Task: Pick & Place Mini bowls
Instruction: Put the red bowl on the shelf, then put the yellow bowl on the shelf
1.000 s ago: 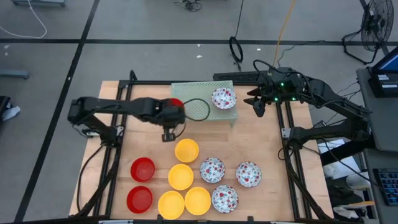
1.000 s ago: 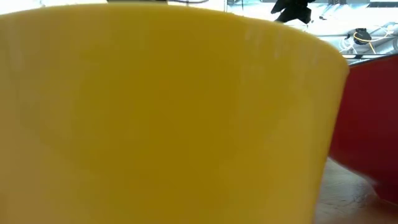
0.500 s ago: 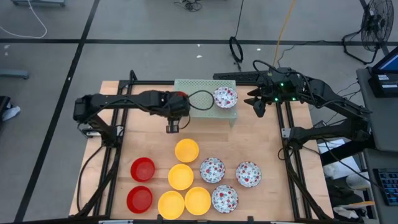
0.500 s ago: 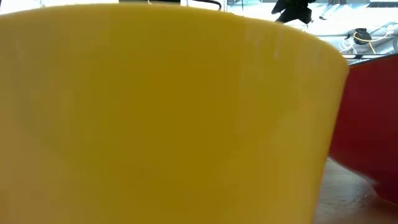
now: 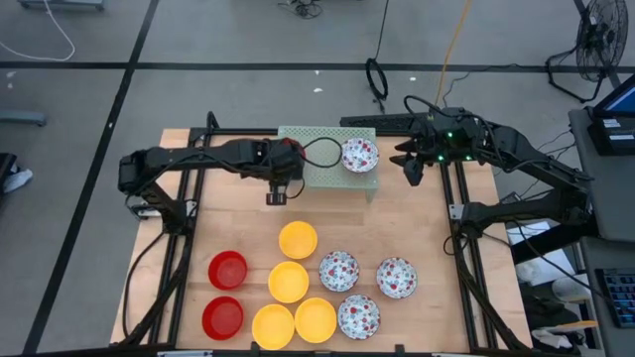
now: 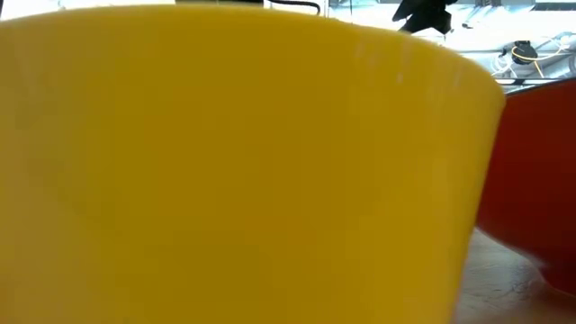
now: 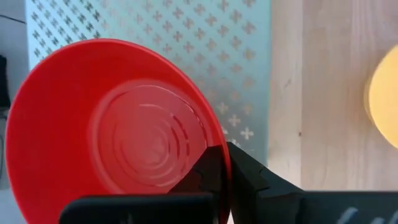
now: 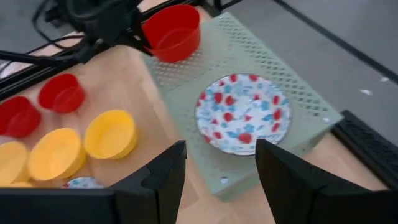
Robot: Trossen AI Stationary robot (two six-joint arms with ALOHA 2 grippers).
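Note:
My left gripper (image 5: 287, 159) is shut on a plain red mini bowl (image 7: 112, 130), which it holds on the left end of the pale green mesh rack (image 5: 327, 164). This bowl also shows in the right wrist view (image 8: 172, 31). A white, red-speckled bowl (image 5: 358, 156) rests by its base on the rack's right part. My right gripper (image 8: 217, 186) waits open beside the rack's right end (image 5: 410, 164). On the wood rest two red bowls (image 5: 227, 269), several yellow ones (image 5: 289, 282) and three speckled ones (image 5: 338, 270). My left gripper holds the red bowl by its rim (image 7: 225, 155), on the side toward the table's near edge. One finger (image 7: 208, 171) is inside the bowl and one (image 7: 252, 177) is outside its wall. The fingers come from above. The bowl rests on the rack's top.
A yellow bowl (image 6: 243, 162) fills the low view, with a red one (image 6: 531, 180) beside it. The black frame rails (image 5: 461, 228) run along the table's sides. Bare wood (image 5: 397, 223) lies between the rack and the bowls.
My left gripper has carried the red bowl toward the table's far edge and to the right, from over the wood beside the rack onto the rack's left end. The move has slowed in the last half second.

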